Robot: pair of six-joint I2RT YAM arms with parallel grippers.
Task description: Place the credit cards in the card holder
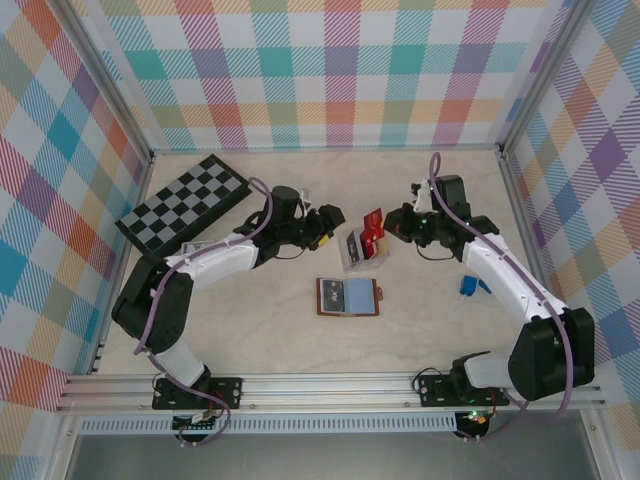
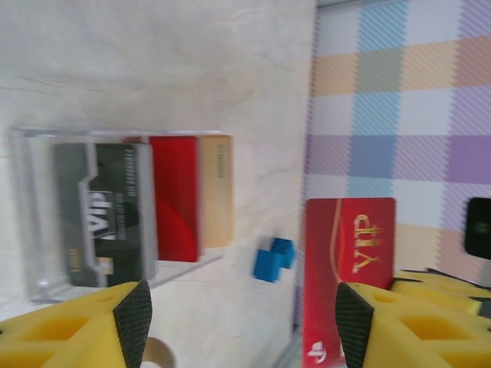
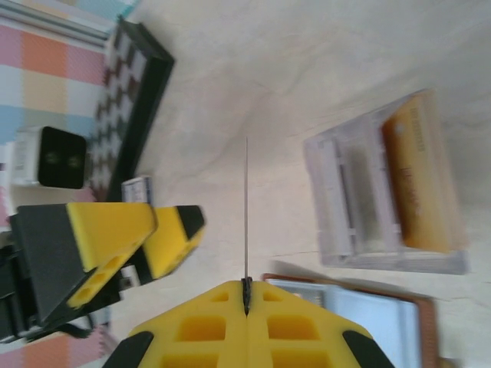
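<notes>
My right gripper is shut on a red VIP credit card, held upright on its edge above the table; the right wrist view shows this card as a thin line rising from the closed fingertips. Just left of it, my left gripper stands open, and the same red card sits beside its right finger, not between the jaws. More credit cards, black, red and tan, lie in a clear tray. The reddish-brown card holder lies open in front of the tray.
A black chessboard lies at the back left, with a small patterned pack by its near corner. Small blue blocks sit beside the right arm. Checked walls close in the table on three sides.
</notes>
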